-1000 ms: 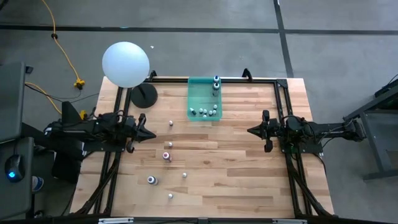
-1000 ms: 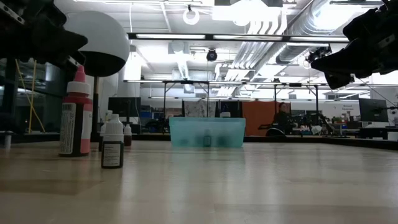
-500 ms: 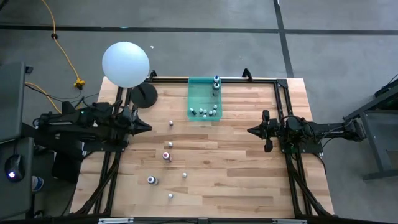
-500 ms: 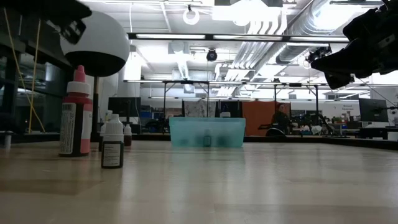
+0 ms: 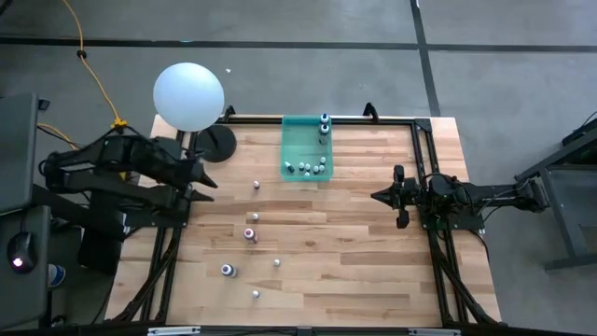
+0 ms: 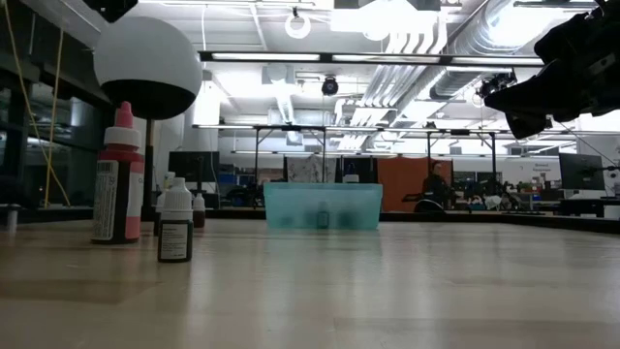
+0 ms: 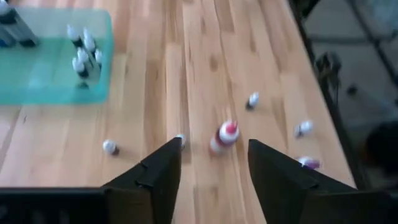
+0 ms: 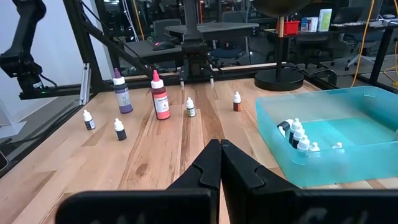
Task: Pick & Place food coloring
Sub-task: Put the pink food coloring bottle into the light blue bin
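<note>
With your left gripper (image 7: 211, 163) open and empty high up and off to one side of the red-capped plastic bottle (image 7: 224, 137), a fast descent could topple it.

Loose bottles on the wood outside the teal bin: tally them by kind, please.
Small white-capped bottles: 4
Tall red bottle: 1
Tall purple bottle: 1
Total: 6
</note>
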You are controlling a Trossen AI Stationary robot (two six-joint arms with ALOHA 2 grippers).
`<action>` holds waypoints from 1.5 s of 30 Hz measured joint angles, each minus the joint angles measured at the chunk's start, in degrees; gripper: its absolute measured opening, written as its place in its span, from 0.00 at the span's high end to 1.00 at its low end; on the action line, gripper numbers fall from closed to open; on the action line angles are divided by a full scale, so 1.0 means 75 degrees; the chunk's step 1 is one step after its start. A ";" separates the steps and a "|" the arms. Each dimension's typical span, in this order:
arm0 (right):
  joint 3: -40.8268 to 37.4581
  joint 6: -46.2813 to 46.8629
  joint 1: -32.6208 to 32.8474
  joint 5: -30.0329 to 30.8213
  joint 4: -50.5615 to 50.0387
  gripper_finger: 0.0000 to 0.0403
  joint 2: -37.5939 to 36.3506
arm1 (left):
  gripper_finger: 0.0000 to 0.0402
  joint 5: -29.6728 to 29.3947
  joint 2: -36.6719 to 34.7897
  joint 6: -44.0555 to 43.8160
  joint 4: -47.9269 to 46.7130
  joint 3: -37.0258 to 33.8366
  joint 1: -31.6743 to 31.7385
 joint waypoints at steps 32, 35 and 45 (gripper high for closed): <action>0.0000 0.0000 0.0000 0.0003 -0.0012 1.00 0.0003 | 0.54 -0.0439 0.4444 -0.0471 0.0496 0.0432 -0.1752; 0.0000 0.0000 -0.0003 0.0003 -0.0035 1.00 -0.0006 | 0.54 -0.0453 0.4724 -0.0723 0.0533 0.0435 -0.1751; 0.0000 0.0001 0.0000 0.0003 -0.0060 1.00 0.0003 | 0.54 -0.0422 0.5406 -0.1376 0.0903 0.0426 -0.1871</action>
